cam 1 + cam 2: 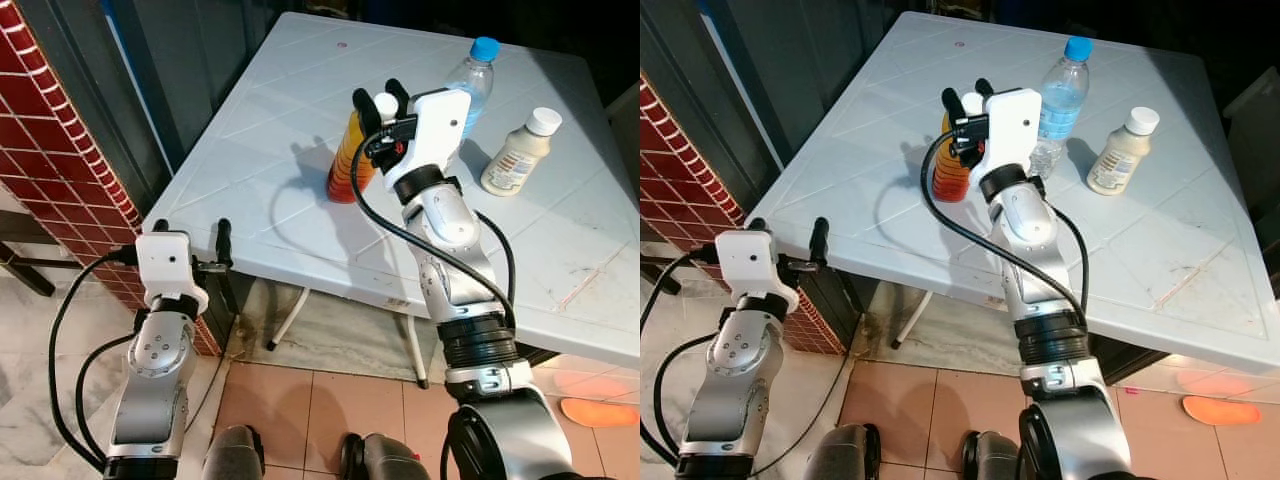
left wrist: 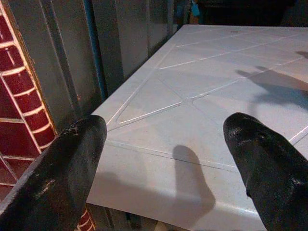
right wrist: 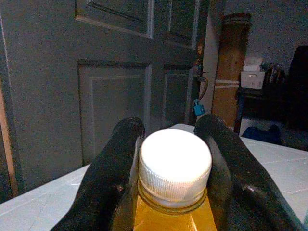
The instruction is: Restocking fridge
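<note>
On the white worktop (image 1: pixel 300 210), toward its near-left part, stands the orange juice bottle (image 1: pixel 348 160), upright, its long axis vertical and its white cap (image 3: pixel 174 162) uppermost; the right end effector (image 1: pixel 382 103) is at that cap, its two black fingers (image 3: pixel 113 178) set one on either side of the neck, and the right wrist view shows both pressed against the ribbed cap and the shoulder below it, so I judge the right end effector clamped on the orange juice bottle near its top; the bottle's base seems to rest on the worktop, though the arm hides part of it; so the thing to be moved lies straight ahead of and between the right fingers, with nothing further to reach for, and the coming move turns on carrying it with the axis kept upright, since a hold this high on a tall bottle may let the body swing; the left end effector (image 1: pixel 190 236) sits low at the near-left corner of the worktop, fingers spread apart with nothing between them, well apart from the bottle and plainly the farther of the two; beyond the right arm stand a clear water bottle (image 1: pixel 472 80) with a blue cap and, just beside it, a small cream bottle (image 1: pixel 517 152), both untouched and upright; no fridge can be made out.
</note>
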{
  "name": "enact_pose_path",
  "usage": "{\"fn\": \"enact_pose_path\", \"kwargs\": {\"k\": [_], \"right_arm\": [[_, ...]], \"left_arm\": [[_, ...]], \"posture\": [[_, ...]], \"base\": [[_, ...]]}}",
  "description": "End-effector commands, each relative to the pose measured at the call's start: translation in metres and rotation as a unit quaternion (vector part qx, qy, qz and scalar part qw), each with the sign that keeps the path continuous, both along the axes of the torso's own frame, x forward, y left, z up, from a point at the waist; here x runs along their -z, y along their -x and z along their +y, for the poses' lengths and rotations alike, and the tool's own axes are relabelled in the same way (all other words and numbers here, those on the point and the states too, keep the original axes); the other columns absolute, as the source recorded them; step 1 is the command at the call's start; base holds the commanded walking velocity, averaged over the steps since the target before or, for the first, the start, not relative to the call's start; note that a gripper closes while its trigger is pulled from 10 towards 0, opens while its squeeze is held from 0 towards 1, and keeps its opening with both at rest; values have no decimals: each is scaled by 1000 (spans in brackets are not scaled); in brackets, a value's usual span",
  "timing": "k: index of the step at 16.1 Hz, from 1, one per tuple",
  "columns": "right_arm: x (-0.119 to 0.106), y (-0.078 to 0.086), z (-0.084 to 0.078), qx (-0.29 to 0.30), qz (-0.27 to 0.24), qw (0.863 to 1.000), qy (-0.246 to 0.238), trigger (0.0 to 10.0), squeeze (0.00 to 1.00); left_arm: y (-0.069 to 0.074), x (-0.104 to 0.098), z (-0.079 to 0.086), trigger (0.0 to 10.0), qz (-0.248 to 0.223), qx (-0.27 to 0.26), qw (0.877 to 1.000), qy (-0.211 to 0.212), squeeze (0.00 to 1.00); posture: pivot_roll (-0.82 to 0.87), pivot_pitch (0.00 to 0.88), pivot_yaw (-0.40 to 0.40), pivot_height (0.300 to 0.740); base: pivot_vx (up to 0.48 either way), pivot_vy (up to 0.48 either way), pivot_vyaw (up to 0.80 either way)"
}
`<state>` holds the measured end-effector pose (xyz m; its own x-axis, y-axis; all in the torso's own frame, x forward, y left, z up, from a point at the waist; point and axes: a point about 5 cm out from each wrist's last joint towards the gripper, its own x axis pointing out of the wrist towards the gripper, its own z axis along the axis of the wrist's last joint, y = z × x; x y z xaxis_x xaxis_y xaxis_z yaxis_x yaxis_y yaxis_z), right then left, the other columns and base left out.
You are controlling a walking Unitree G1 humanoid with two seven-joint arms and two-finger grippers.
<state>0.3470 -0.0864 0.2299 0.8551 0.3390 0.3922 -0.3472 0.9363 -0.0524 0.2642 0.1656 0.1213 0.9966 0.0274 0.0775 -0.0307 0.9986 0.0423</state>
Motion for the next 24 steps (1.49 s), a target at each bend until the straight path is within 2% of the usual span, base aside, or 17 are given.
{"fn": "enact_pose_path", "kwargs": {"k": [1, 3, 8, 16, 20, 21, 24], "right_arm": [[6, 2, 1, -5, 13, 1000, 11, 10000, 0], [5, 2, 2, -4, 13, 1000, 12, 10000, 0], [2, 0, 0, -2, 12, 1000, 4, 10000, 0], [11, 0, 0, 4, 33, 999, 5, 10000, 0], [7, -4, -4, 53, 24, 998, 26, 10000, 0], [4, -5, -4, 59, 11, 997, 45, 10000, 0], [-8, -3, 2, 37, -16, 999, 31, 10000, 0]], "left_arm": [[2, 3, 0, 10000, 7, -3, 1000, -1, 0], [2, 4, 0, 10000, 7, -4, 1000, 0, 0], [3, 4, 0, 10000, 8, -6, 1000, 2, 0], [3, 4, 0, 10000, 8, -6, 1000, 3, 0], [3, 3, 0, 10000, 6, -4, 1000, 3, 0], [2, 3, 0, 10000, 6, -4, 1000, 2, 0], [2, 4, 0, 10000, 8, -3, 1000, 1, 0]], "posture": [[96, 90, -28, 740], [97, 92, -29, 740], [97, 94, -32, 740], [96, 99, -31, 740], [98, 95, -31, 740], [97, 94, -31, 740], [92, 94, -31, 740]], "base": [[0, 0, 0], [0, 0, 0], [-333, 0, 0], [-366, 0, 0], [-224, 0, 0], [0, 0, 0], [0, 0, 0]]}}
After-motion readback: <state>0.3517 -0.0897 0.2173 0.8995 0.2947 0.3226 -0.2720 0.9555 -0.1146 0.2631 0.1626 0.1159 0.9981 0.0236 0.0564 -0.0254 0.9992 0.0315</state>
